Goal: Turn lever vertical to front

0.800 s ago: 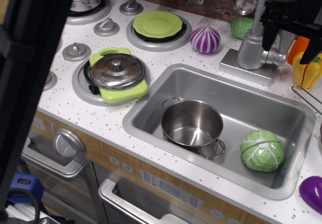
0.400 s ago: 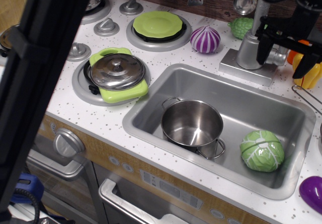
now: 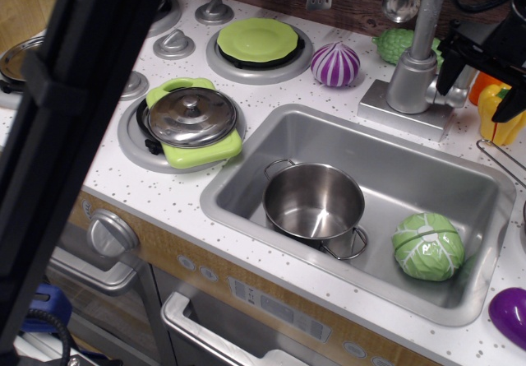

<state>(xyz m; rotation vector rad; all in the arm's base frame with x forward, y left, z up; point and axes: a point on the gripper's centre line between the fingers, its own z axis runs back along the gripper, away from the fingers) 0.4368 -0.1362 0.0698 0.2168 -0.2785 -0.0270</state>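
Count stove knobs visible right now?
3 clearly: back knob, middle knob, and a front knob partly hidden behind the dark foreground bar. More may be hidden behind it.

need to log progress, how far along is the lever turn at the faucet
Done: the gripper has reached the right side of the grey tap body, where the lever sits. In hand: its dark fingers straddle that spot, but the lever itself is hidden, so contact is unclear. Left: the turn to the front; nothing visible confirms it.
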